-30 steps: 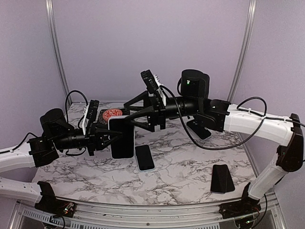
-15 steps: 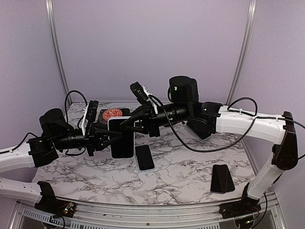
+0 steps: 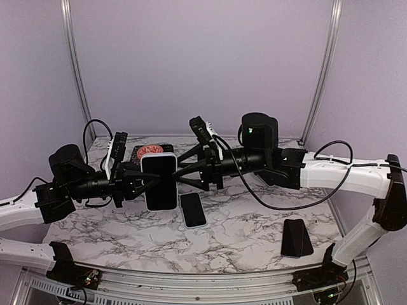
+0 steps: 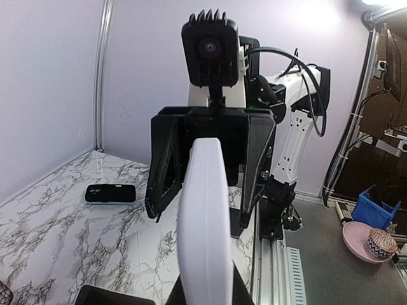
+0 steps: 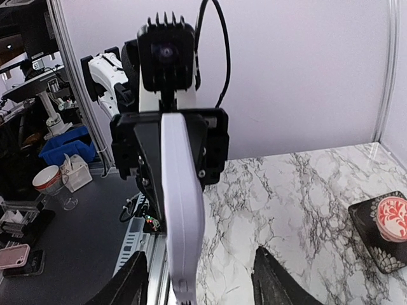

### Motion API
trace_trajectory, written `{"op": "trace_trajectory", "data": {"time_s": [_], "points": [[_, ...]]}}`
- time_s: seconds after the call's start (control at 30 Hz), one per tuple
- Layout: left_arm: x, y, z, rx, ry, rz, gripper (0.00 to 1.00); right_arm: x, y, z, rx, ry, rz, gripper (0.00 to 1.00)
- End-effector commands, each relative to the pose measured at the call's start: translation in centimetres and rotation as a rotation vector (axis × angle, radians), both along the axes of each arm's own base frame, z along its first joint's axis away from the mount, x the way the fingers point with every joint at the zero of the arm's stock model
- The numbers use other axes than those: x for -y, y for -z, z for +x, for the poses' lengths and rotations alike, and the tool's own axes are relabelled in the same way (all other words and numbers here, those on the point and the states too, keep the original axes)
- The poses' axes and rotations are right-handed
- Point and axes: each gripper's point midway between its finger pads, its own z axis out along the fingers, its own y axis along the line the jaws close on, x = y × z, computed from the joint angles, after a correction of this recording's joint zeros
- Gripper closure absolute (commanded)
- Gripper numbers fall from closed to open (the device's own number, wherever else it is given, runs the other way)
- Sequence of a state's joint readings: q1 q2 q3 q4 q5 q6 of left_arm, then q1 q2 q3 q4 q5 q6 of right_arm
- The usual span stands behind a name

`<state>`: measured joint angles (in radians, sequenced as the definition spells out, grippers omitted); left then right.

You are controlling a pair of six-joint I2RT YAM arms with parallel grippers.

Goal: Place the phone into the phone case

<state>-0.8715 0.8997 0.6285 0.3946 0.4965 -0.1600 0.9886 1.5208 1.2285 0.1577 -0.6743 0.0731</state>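
My left gripper [image 3: 141, 181] is shut on a white phone case [image 3: 159, 181] with a dark face and holds it upright above the table. In the left wrist view the case [image 4: 203, 216] shows edge-on above my left gripper [image 4: 205, 289]. My right gripper [image 3: 178, 171] is open, its jaws standing either side of the case's right edge. In the right wrist view the case [image 5: 181, 203] stands between the spread jaws of my right gripper [image 5: 200, 286]; I cannot tell whether it touches them. A phone [image 3: 193, 210] with a pale rim lies flat on the table below the case.
A red-patterned case [image 3: 151, 151] lies at the back left and shows in the right wrist view [image 5: 388, 222]. A black phone [image 3: 296, 237] lies at the front right. Another black phone [image 4: 110, 193] lies on the marble table [image 3: 241, 222].
My left gripper has raised the case slightly and turned it more upright. My right gripper swung left, then drew back a little and levelled, its open jaws now around the case's right edge.
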Motion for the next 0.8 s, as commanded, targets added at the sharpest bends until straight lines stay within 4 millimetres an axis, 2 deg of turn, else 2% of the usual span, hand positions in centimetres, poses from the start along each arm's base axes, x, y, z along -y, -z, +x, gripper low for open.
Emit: {"op": "trace_trajectory", "data": {"time_s": [0.0, 0.07, 0.2, 0.27, 0.4, 0.47, 0.53, 0.6, 0.67, 0.7, 0.77], "points": [[-1.0, -3.3, -0.5, 0.065, -0.015, -0.093, 1.0, 0.3, 0.2, 0.4, -0.056, 0.033, 0.056, 0.47], [-0.8, -3.2, -0.5, 0.057, -0.007, -0.092, 1.0, -0.3, 1.3, -0.1, -0.105, -0.007, 0.049, 0.49], [-0.7, -3.2, -0.5, 0.045, 0.003, -0.091, 1.0, -1.5, 2.1, -1.1, -0.135, -0.081, 0.056, 0.68], [-0.8, -3.3, -0.5, 0.047, -0.005, -0.094, 1.0, -1.8, 2.6, -1.3, -0.136, -0.095, 0.052, 0.7], [-1.2, -3.6, -0.4, 0.061, -0.025, -0.108, 1.0, -2.2, 4.3, -1.3, -0.156, -0.109, 0.021, 0.5], [-1.2, -3.7, -0.4, 0.062, -0.028, -0.111, 1.0, -2.5, 5.1, -1.4, -0.171, -0.115, 0.011, 0.48], [-1.2, -3.7, -0.4, 0.061, -0.026, -0.113, 1.0, -2.9, 5.6, -1.7, -0.179, -0.132, 0.007, 0.57], [-1.3, -3.7, -0.4, 0.062, -0.029, -0.113, 1.0, -3.1, 6.1, -1.7, -0.184, -0.135, -0.003, 0.74], [-1.3, -3.7, -0.3, 0.063, -0.034, -0.115, 1.0, -3.2, 6.4, -1.7, -0.185, -0.137, -0.01, 0.97], [-1.3, -3.7, -0.3, 0.063, -0.034, -0.116, 1.0, -3.2, 6.3, -1.7, -0.182, -0.135, -0.009, 1.0], [-1.3, -3.7, -0.3, 0.061, -0.037, -0.116, 1.0, -2.9, 5.8, -1.6, -0.169, -0.129, -0.004, 1.0]]}}
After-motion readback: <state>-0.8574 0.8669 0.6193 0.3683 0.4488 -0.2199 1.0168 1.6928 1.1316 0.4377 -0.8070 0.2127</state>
